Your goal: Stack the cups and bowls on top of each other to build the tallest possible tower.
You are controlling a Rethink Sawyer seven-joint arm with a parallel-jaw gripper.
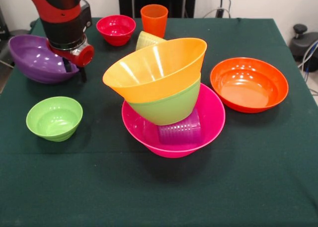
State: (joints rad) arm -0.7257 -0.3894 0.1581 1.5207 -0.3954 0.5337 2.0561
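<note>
The tower (166, 100) stands at the middle of the table (159, 187), well to the right of the hand (73, 70). Its base is a large pink bowl (208, 122); inside it a purple cup (180, 130) lies on its side, bearing a medium green bowl (166, 108), and a yellow-orange bowl (154, 70) nests in that one. Both upper bowls tilt, their mouths turned up and to the left.

From the left edge: a large purple bowl (32, 58) lies tilted near the far left corner, holding nothing but the hand, which comes down over its right rim with one dark finger (66, 64) inside the bowl and the other (83, 74) just outside. It appears to grip the rim narrowly. In front of it, near the left edge, a small green bowl (53, 117) sits upright and empty.

Along the far edge, a small red bowl (116, 29) stands empty. Right of it is an orange cup (154, 19), upright. A yellow cup (147, 39) lies on its side just behind the tower, partly hidden by the yellow-orange bowl.

Near the right edge an orange-red bowl (248, 84) rests upright and empty, just beside the pink bowl; whether their rims touch I cannot tell.
</note>
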